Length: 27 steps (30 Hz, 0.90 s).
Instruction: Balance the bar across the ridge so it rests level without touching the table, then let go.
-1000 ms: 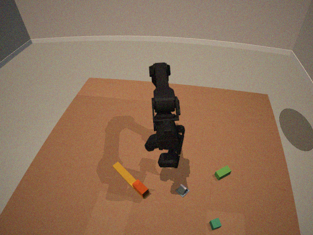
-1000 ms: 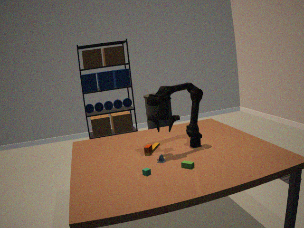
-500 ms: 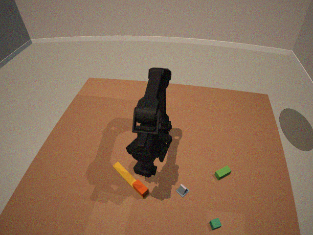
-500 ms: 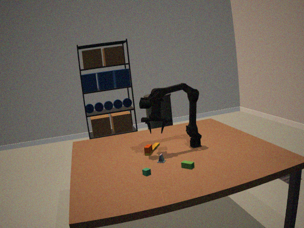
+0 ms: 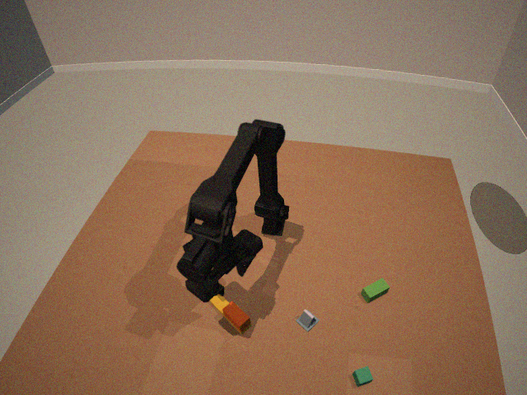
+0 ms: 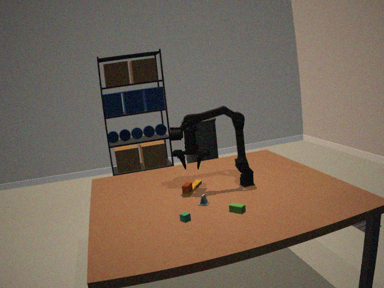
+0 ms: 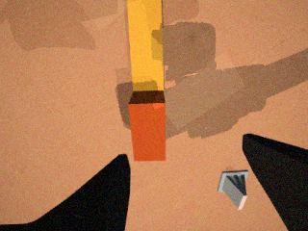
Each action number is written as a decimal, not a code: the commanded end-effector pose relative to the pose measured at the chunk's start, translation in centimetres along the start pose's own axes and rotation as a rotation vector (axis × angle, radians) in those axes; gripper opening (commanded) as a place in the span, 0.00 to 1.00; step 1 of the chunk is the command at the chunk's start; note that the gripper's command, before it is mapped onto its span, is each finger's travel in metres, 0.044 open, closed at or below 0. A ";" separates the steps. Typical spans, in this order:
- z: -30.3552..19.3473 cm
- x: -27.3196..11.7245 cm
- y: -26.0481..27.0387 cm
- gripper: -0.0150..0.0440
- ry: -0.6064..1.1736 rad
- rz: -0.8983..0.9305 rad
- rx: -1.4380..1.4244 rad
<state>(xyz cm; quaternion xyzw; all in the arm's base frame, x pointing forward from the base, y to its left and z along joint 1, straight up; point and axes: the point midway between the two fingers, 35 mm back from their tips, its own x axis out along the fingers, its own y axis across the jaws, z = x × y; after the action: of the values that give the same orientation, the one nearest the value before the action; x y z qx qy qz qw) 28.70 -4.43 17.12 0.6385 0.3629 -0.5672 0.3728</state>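
Observation:
The bar is a long yellow strip [image 5: 219, 303] [image 6: 197, 184] [image 7: 146, 48] lying on the table, with an orange-red block [image 5: 236, 316] [image 6: 186, 188] [image 7: 148, 132] on one end. The arm hides part of its other end in the top view. The ridge, a small grey wedge on a square base [image 5: 307, 320] [image 6: 203, 200] [image 7: 234, 188], stands on the table beside the bar, apart from it. My gripper [image 6: 192, 168] [image 7: 186, 152] is open and empty, above the table and the bar. In the wrist view the block's near end shows between the fingertips, towards the left one.
A light green block [image 5: 375, 290] [image 6: 237, 208] lies beyond the ridge from the bar. A small teal cube [image 5: 362, 376] [image 6: 185, 217] sits nearer the table's front in the top view. A shelf rack [image 6: 138, 116] stands behind the table.

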 end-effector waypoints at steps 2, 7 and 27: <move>2.7 0.6 1.4 0.79 -0.049 -0.017 0.074; 4.4 1.0 2.0 0.79 -0.076 -0.031 0.124; 5.1 9.5 1.7 0.79 -0.076 -0.031 0.124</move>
<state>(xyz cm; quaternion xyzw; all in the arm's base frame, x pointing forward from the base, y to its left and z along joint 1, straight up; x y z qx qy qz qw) 28.91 -9.25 8.41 0.6352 0.3223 -0.6167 0.3352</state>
